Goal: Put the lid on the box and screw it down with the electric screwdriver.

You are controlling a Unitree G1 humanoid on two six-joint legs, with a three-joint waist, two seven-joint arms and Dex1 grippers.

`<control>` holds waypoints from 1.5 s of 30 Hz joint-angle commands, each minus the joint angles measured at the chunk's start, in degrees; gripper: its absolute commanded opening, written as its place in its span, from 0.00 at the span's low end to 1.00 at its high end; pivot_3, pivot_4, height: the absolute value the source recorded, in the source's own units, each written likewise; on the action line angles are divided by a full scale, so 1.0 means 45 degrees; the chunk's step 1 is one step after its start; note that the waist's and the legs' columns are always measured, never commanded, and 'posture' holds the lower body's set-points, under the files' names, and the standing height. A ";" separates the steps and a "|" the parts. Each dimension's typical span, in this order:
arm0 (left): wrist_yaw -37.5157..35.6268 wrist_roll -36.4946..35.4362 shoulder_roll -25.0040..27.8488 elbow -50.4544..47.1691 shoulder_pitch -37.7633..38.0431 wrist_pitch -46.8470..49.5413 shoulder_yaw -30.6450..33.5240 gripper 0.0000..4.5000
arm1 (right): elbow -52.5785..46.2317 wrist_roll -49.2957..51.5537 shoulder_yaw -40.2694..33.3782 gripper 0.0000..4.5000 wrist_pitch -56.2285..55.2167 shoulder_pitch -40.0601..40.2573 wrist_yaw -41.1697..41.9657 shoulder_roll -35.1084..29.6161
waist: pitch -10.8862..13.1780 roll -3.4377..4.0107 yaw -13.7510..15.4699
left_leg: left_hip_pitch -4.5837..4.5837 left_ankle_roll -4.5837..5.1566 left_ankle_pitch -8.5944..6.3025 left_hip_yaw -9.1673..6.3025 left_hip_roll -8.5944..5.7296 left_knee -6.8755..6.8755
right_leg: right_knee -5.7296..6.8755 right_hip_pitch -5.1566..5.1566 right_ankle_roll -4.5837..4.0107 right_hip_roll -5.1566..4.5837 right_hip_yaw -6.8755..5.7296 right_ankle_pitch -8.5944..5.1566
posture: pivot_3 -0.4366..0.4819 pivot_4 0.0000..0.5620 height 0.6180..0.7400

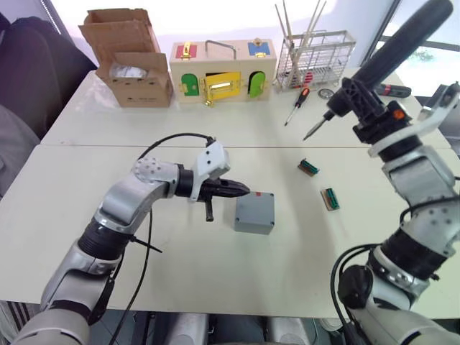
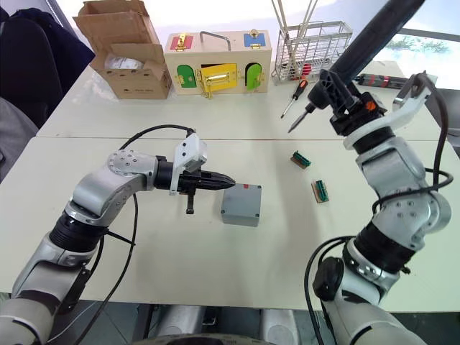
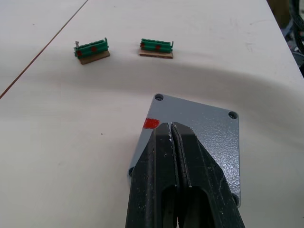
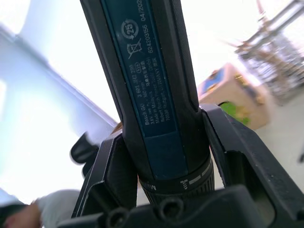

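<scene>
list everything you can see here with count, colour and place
box: 1, grey, lid on, table middle
electric screwdriver: 1, black, in right gripper, raised
connector strips: 2, green, right of box
hand screwdriver: 1, orange-black, far side
wire rack: 1, silver, far right
wooden box: 1, coloured doors, far middle
carton: 1, brown, far left
table: 1, white
left gripper: shut, tips just above lid
right gripper: shut on screwdriver
</scene>
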 commanded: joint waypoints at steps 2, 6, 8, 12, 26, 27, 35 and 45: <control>0.0113 0.0569 -0.0237 0.0052 -0.0155 -0.0311 -0.0491 0.00 | -0.1291 0.0573 0.1578 0.41 -0.0806 0.1033 0.0814 -0.0031 | 0.0000 0.0001 -0.0027 | 0.0007 0.0001 -0.0001 0.0001 0.0007 -0.0001 | 0.0001 0.0003 0.0000 0.0012 0.0003 -0.0001 | 0.48 0.27 0.96; 0.0089 0.0825 -0.0329 0.0107 -0.0117 -0.0332 -0.0720 0.00 | -0.1488 0.0453 0.2546 0.41 -0.1459 0.1741 0.1303 -0.0300 | 0.0000 0.0000 0.0004 | 0.0006 0.0001 -0.0001 -0.0003 0.0009 -0.0005 | 0.0003 -0.0003 0.0000 0.0015 0.0003 -0.0001 | 0.48 0.27 0.96; 0.0099 0.1355 -0.0158 0.0099 -0.0044 -0.0539 -0.1139 0.00 | -0.1503 0.0013 0.3058 0.41 -0.1900 0.2190 0.1547 -0.0522 | 0.0000 0.0000 0.0025 | 0.0006 0.0001 -0.0001 -0.0009 0.0008 -0.0005 | 0.0003 -0.0002 0.0000 0.0015 0.0002 -0.0001 | 0.48 0.27 0.96; 0.0066 0.1736 -0.0084 0.0018 0.0098 -0.0555 -0.1410 0.00 | -0.1346 -0.0044 0.3357 0.41 -0.2437 0.2694 0.1651 -0.0779 | -0.0002 -0.0005 0.0057 | 0.0008 0.0001 -0.0001 -0.0011 0.0007 -0.0003 | -0.0001 0.0008 0.0000 0.0015 0.0002 -0.0001 | 0.48 0.27 0.96; -0.0042 0.1756 -0.0203 -0.0085 0.0213 -0.0517 -0.1353 0.00 | -0.0591 -0.0701 0.3875 0.41 -0.3762 0.3348 0.1723 -0.1223 | -0.0002 -0.0005 0.0058 | 0.0010 0.0001 -0.0001 -0.0011 0.0008 0.0000 | -0.0002 0.0010 0.0000 0.0015 0.0002 -0.0001 | 0.48 0.27 0.96; -0.0042 0.1754 -0.0206 -0.0097 0.0215 -0.0507 -0.1349 0.00 | -0.0566 -0.0758 0.3911 0.41 -0.3829 0.3394 0.1743 -0.1241 | -0.0002 -0.0006 0.0057 | 0.0010 0.0001 -0.0001 -0.0010 0.0008 0.0000 | -0.0002 0.0010 0.0000 0.0015 0.0002 -0.0001 | 0.48 0.27 0.96; -0.0027 0.1749 -0.0223 -0.0167 0.0268 -0.0467 -0.1330 0.00 | -0.0273 -0.1032 0.4062 0.41 -0.4279 0.3572 0.1738 -0.1244 | -0.0003 -0.0006 0.0060 | 0.0010 0.0001 -0.0001 -0.0011 0.0008 0.0001 | -0.0003 0.0011 0.0000 0.0015 0.0002 -0.0001 | 0.48 0.27 0.96; -0.0011 0.1770 -0.0210 -0.0260 0.0366 -0.0466 -0.1349 0.00 | -0.0156 -0.1138 0.4085 0.41 -0.4485 0.3589 0.1657 -0.1397 | -0.0004 -0.0008 0.0064 | 0.0012 0.0001 -0.0001 -0.0011 0.0008 0.0001 | -0.0003 0.0015 0.0000 0.0015 0.0002 -0.0001 | 0.48 0.27 0.96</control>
